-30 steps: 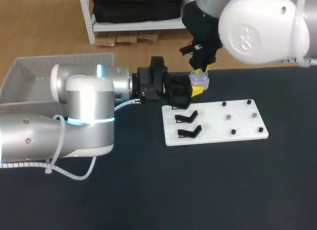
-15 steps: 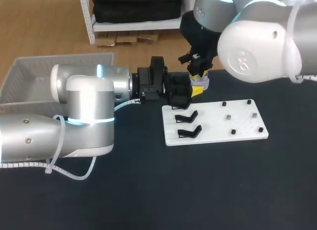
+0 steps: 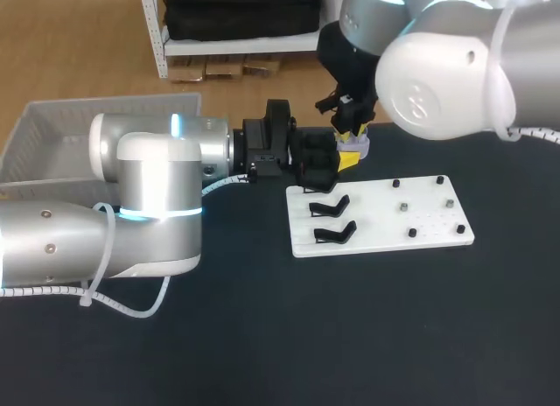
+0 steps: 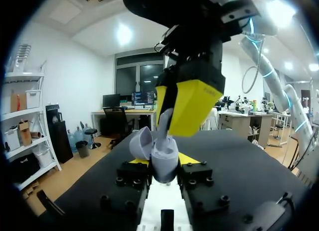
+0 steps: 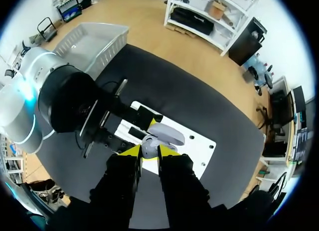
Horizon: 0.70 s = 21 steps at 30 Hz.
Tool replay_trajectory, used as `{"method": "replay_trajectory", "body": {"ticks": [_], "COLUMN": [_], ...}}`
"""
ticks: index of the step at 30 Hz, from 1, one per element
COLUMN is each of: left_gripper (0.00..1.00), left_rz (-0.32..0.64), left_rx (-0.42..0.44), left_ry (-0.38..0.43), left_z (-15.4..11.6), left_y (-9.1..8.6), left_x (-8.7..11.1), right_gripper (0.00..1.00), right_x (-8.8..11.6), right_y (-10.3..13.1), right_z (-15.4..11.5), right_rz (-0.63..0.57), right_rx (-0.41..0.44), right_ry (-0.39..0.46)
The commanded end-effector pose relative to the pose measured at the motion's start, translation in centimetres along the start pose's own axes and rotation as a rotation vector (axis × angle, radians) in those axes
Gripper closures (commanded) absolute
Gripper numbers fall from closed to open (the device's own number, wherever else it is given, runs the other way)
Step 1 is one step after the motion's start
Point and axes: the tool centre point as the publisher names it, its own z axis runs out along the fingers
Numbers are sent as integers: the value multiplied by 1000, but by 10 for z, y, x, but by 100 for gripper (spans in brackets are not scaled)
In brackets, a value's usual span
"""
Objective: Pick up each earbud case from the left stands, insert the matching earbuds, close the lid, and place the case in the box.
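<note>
Jaws of left gripper (image 4: 163,162) clench the earbud case (image 4: 164,154); right gripper (image 5: 149,151), grasping an earbud (image 4: 167,119), has descended to it.

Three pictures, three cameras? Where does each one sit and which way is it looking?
Head view: fixed above and behind, looking down on the table; left arm and right arm both show.
Left wrist view: on the left wrist, looking level across the table along the left gripper, shut on the earbud case.
Right wrist view: on the right wrist, looking down past the right gripper at the case, white board and box.
Shared: both wrist views show the open case, and each the other arm.
</note>
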Motion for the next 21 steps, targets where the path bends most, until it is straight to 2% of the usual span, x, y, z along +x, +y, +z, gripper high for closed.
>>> {"method": "replay_trajectory", "body": {"ticks": [1, 13, 21], "left_gripper": [100, 100, 100], "left_rz": [5, 5, 5], "left_rx": [-10, -10, -10], "left_ry": [-8, -8, -8], "left_z": [0, 0, 0], "left_y": [-2, -2, -2], "left_x": [2, 2, 2], "right_gripper": [100, 100, 100], "right_x": [-2, 3, 5], "right_y": [-1, 0, 3], "right_z": [1, -2, 5], "right_rz": [1, 14, 15], "right_rx": [0, -9, -23], "right_ry": [5, 3, 11]}}
